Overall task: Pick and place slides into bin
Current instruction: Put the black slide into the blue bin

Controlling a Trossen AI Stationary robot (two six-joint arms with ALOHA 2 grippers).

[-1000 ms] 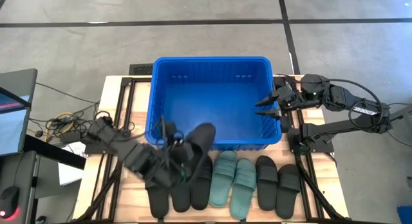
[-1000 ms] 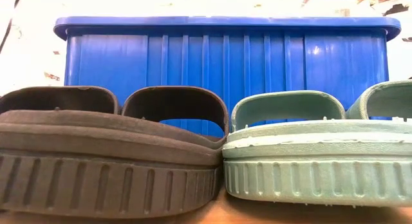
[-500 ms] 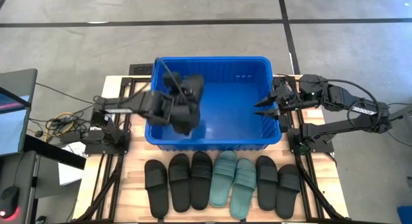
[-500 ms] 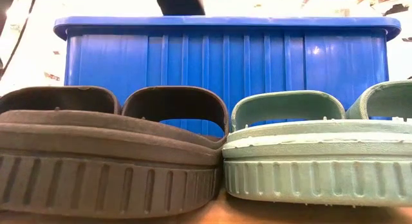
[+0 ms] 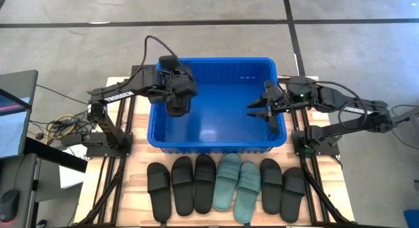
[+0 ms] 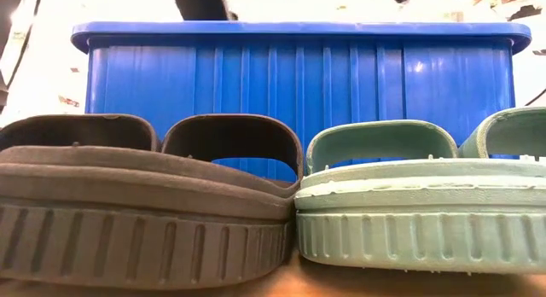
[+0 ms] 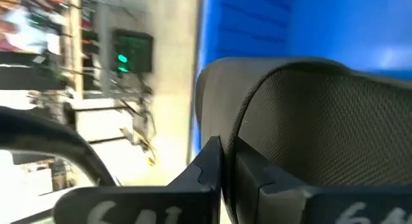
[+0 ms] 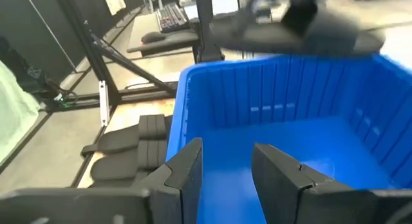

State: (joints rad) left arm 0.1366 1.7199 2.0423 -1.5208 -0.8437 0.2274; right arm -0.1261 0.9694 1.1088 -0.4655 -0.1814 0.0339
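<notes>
My left gripper [image 5: 177, 89] hangs over the far left part of the blue bin [image 5: 216, 147], shut on a black slide [image 5: 179, 102] that is above the bin's floor. My right gripper [image 5: 257, 111] is over the bin's right side, open, with nothing between its fingers [image 8: 222, 169]. Several more slides lie flat on their soles in a row on the table in front of the bin: three black ones [image 5: 182, 186] at the left, two teal ones [image 5: 237, 183] in the middle, two black ones [image 5: 281, 187] at the right. My left gripper pinches a thin edge of the black slide [image 7: 226, 137] between its two shut fingers. Its own fingers hide which part of the slide that edge is. The slide's textured surface [image 7: 322, 121] stands beyond the fingers, lifted clear above the bin's floor.
The bin's rim [image 5: 216, 59] and tall ribbed walls [image 6: 299, 75] ring the space below both grippers. A monitor [image 5: 13, 116] and cables [image 5: 62, 126] sit left of the table. The table's metal frame [image 5: 121, 123] flanks the bin on both sides.
My left gripper has carried the black slide from above the row of slides, over the bin's near wall, toward the far left corner of the bin, turning as it went. My right gripper has shifted a little toward the bin's middle, still open.
</notes>
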